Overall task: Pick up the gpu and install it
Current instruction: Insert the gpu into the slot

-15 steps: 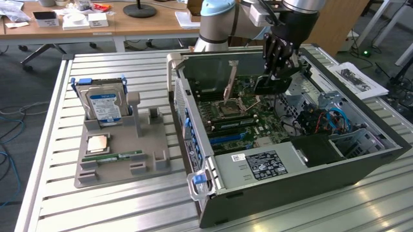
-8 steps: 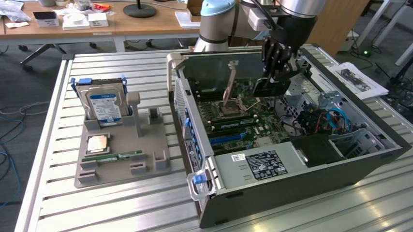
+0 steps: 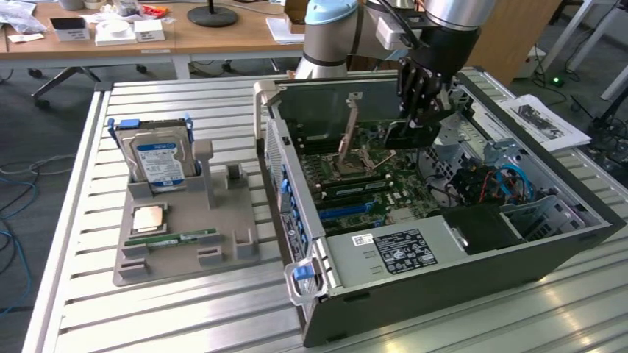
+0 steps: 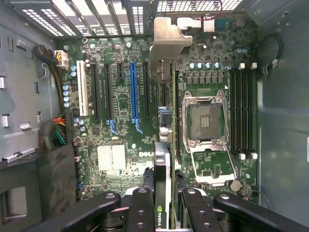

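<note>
My gripper [image 3: 422, 110] hangs inside the open computer case [image 3: 549, 243], shut on the gpu [image 3: 410, 134], a dark card held upright over the motherboard [image 3: 365, 185]. In the wrist view the gpu [image 4: 164, 145] runs edge-on between my fingers [image 4: 141, 209], its metal end bracket [image 4: 167, 41] reaching toward the case's rear slot openings. The card floats above the board, between the long blue slot [image 4: 133, 92] and the empty CPU socket [image 4: 206, 120]. Whether its edge touches a slot I cannot tell.
A grey fixture [image 3: 182, 250] on the exterior view's left holds a blue-labelled hard drive [image 3: 157, 160], a CPU chip [image 3: 147, 218] and a green memory stick [image 3: 176, 239]. Cables and a drive cage [image 3: 505, 173] crowd the case's right. Desks stand behind.
</note>
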Robot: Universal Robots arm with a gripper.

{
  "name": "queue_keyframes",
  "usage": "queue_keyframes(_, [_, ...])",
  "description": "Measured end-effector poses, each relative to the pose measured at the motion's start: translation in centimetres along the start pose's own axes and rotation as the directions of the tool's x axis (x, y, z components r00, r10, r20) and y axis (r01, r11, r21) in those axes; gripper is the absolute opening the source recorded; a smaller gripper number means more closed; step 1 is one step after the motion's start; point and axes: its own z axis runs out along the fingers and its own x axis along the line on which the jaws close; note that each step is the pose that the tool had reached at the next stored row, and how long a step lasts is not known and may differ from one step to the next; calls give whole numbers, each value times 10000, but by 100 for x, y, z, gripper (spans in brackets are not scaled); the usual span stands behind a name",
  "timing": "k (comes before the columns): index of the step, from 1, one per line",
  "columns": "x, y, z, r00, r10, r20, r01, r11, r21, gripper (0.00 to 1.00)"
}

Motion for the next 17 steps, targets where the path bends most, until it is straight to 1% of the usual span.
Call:
queue_keyframes(3, [1, 15, 1, 10000, 0, 2, 0, 10000, 1, 27])
queue_keyframes(12, [8, 118, 0, 10000, -2, 2, 2, 10000, 20, 27])
queue_keyframes(15, [9, 132, 5, 10000, -1, 4, 1, 10000, 23, 27])
queue_keyframes(17, [11, 136, 27, 10000, -2, 2, 2, 10000, 29, 27])
